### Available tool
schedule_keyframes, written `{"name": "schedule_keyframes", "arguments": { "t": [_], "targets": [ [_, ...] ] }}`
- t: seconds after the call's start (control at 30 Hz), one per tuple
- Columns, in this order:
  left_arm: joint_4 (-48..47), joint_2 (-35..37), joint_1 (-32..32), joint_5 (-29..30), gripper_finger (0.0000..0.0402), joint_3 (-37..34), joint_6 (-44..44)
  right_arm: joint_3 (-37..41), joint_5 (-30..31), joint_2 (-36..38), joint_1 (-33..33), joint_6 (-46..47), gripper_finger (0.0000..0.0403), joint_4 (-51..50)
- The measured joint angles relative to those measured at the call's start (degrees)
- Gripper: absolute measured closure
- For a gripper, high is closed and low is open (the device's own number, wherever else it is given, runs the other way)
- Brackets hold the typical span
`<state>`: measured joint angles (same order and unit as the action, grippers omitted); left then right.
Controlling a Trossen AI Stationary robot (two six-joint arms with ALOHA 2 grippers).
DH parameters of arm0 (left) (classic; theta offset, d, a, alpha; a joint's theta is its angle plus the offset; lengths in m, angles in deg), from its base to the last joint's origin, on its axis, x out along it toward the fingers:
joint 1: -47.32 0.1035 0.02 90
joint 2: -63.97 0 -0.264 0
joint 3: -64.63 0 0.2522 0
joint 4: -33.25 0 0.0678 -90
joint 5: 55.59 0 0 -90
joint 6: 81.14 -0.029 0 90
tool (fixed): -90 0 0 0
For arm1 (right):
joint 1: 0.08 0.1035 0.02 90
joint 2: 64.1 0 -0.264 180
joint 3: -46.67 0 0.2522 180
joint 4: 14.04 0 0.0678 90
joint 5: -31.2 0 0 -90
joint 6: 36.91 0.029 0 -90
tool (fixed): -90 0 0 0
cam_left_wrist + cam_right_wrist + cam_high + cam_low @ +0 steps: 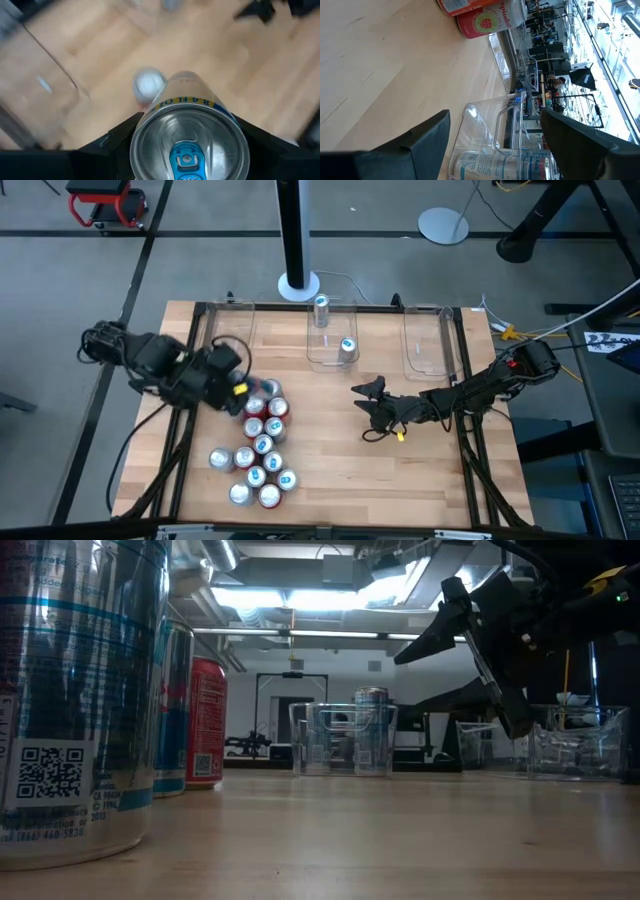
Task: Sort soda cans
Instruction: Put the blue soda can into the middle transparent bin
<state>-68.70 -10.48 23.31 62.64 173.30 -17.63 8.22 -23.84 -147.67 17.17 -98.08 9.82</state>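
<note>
Two cans already sit in the middle bin (333, 340) at upper centre of the high view; approx a dozen more soda cans (262, 442) cluster lower left of centre on the worktop (400, 470). Left gripper (240, 388) is at the cluster's upper edge, jaws part-closed round one can (190, 145) w/ a blue tab, seen filling the lower centre of the left wrist view. Right gripper (372, 402) hangs open & empty over bare wood right of centre, well apart from the cluster.

Step in hand, as I judge it: carry the held can to its bin. It's already lifted clear of its neighbours, so just carry it over, keep it upright & lower it inside the bin walls before letting go.

In the way: right arm lies near the route to the middle bin; left bin (232, 330) & right bin (432, 340) look empty. Bin rims need clearance.
</note>
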Motion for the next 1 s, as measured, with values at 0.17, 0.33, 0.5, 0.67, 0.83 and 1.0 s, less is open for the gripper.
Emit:
{"name": "schedule_keyframes", "arguments": {
  "t": [0.17, 0.33, 0.5, 0.67, 0.83, 1.0],
  "targets": [
    [7.0, -0.2, 10.0, -0.9, 0.0174, 0.0, -14.5, 0.0, 0.0, 0.0, 0.0, 0.0, 0.0093, 0.0],
    [14.2, -1.7, 21.3, -1.9, 0.0174, 0.0, -28.5, 0.0, 0.0, 0.0, 0.0, 0.0, 0.0093, 0.0],
    [22.0, -4.3, 30.7, -6.0, 0.0174, 0.0, -39.6, 0.0, 0.4, 0.0, 0.0, -0.4, 0.0093, -0.2],
    [31.8, -8.0, 36.9, -7.4, 0.0174, 0.0, -49.4, 0.0, 0.6, 0.0, 0.0, -0.6, 0.0093, -0.2],
    [41.9, -12.0, 40.5, -9.3, 0.0174, 0.0, -58.0, 0.0, 0.6, 0.0, 0.0, -0.6, 0.0093, -0.3],
    [47.0, -17.3, 44.1, -12.0, 0.0174, 0.0, -63.1, 0.0, 0.6, 0.0, 0.0, -0.7, 0.0093, -0.6]
  ]
}}
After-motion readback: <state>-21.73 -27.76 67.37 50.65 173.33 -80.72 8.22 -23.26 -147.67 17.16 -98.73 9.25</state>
